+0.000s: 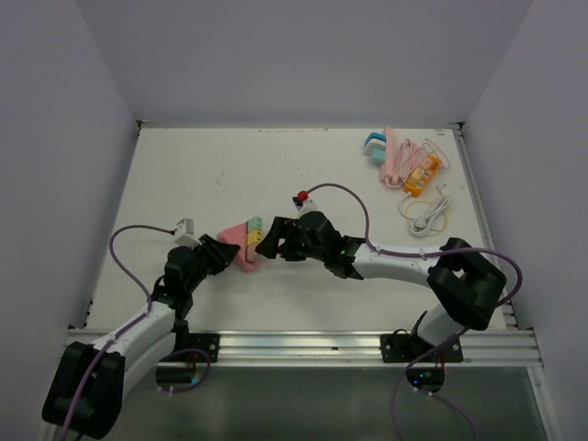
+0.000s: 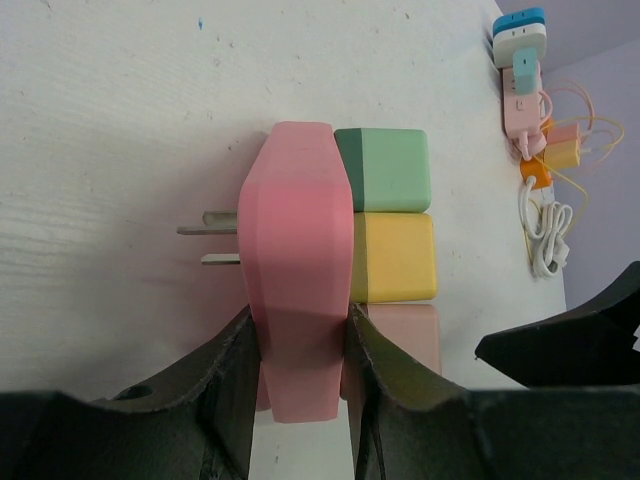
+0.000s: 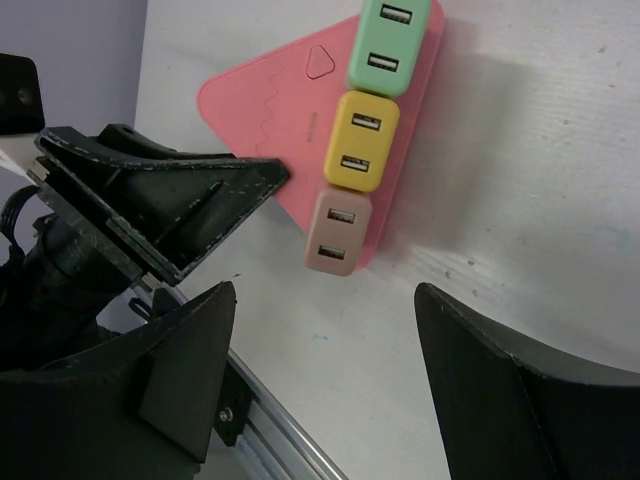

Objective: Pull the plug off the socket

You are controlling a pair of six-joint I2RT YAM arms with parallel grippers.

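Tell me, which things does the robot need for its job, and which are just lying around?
For the job: pink socket, green plug, yellow plug, pink plug, left hand, right hand.
Just lying about: pile of chargers, white cable.

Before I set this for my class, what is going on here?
The left end effector is shut on the pink socket block, which is held above the table. The right end effector hangs open beside the green plug, the yellow plug and the pink plug, gripping none. No plug is pulled off yet.

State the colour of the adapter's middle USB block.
Yellow: the rounded middle USB block on the pink triangular adapter, clearest in right wrist view.
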